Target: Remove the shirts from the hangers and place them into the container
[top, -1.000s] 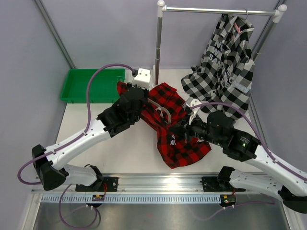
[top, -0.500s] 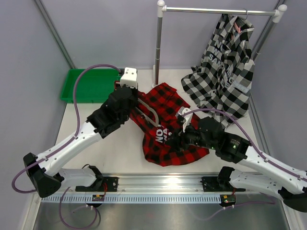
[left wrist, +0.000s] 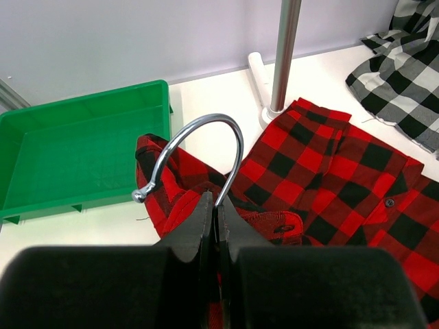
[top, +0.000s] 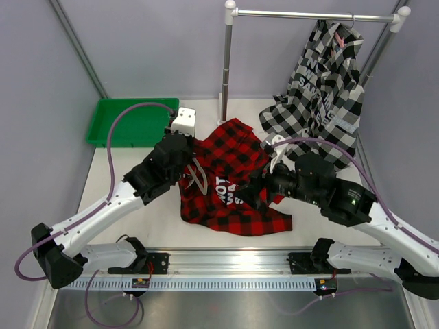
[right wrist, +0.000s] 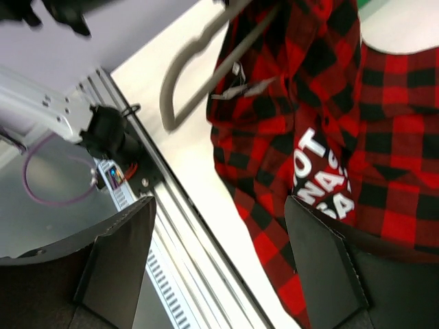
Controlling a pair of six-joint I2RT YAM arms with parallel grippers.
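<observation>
1. A white table [top: 137, 212] carries the scene, with a thick silver rack rail [top: 312, 14] across its far right.
2. The black-and-white buffalo-plaid flannel shirt [top: 322, 103] hangs from that rail, untouched.
3. The red-and-black plaid flannel shirt [top: 236, 178] lies crumpled at mid-table between the 2 arms, well apart from its goal.
4. The shallow bright green plastic tray [top: 130, 101] sits at the far left, holding nothing.
5. The right gripper [right wrist: 219, 202] hovers over the red cloth with fingers spread wide, gripping nothing.
6. The left gripper [left wrist: 215, 199] is pressed together, pinching the neck of the thin grey wire hanger [left wrist: 236, 137], whose hook rises from the red collar.
7. The step in hand appears to be freeing shirt 1 from its hanger. Next, the right gripper likely needs to take hold at the hanger before the left lets go.
</observation>
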